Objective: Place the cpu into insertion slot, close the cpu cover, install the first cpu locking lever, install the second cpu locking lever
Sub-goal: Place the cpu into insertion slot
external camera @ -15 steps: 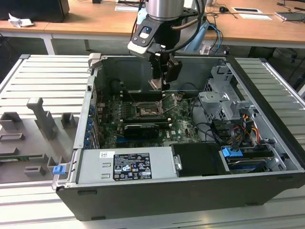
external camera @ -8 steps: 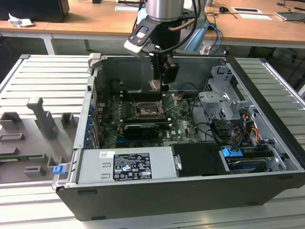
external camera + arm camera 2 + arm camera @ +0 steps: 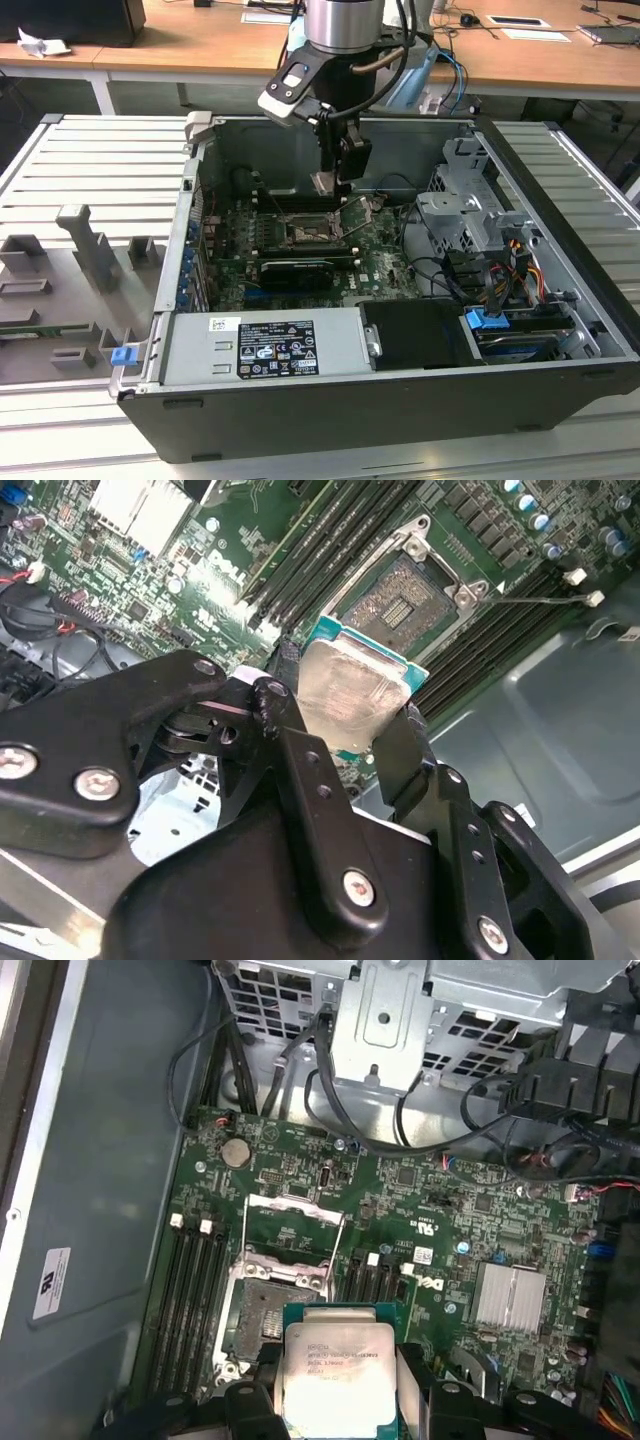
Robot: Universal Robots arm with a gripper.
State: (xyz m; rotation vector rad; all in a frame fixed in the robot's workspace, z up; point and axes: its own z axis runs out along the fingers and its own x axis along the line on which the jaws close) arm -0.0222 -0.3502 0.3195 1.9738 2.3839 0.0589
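Now flat silver cpu [image 3: 345, 690], green-edged, pinched by gripper [image 3: 345, 715]. Raised cpu cover [image 3: 295, 1228] seen in first wrist view; whole case [image 3: 330, 425] in exterior view.

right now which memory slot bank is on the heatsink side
The bank between the insertion slot and the heatsink; the other bank borders the grey case wall.

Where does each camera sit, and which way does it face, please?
Exterior view: off the arm, looking down into the open computer case; arm and gripper show.
First wrist view: on the arm, looking down at the motherboard; gripper tip shows.
Second wrist view: on the arm, behind the fingers, facing the motherboard.
Shared: both wrist views show the gripped cpu and open insertion slot.
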